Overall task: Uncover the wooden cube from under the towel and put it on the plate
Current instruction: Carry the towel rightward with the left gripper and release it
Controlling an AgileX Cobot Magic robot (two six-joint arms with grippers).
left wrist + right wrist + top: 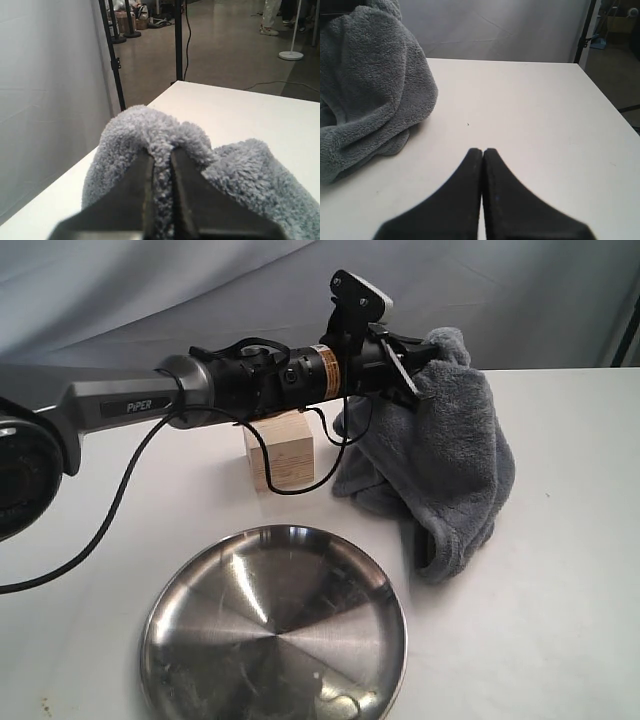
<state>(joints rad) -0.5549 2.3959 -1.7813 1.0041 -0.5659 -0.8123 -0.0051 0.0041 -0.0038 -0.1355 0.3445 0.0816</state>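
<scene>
One fold of the towel (450, 450) pinched between the left fingers (137, 197), held up over the table (560, 620) at 1 o'clock from the plate (275, 625), lower end draped on it. Uncovered at 12 o'clock from the plate, just beside the cloth: the wooden cube (285, 455). Pressed together on nothing: the right fingers (460, 200).

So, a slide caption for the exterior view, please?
Left jaws hold the towel up beside the bare cube; plate empty.
</scene>
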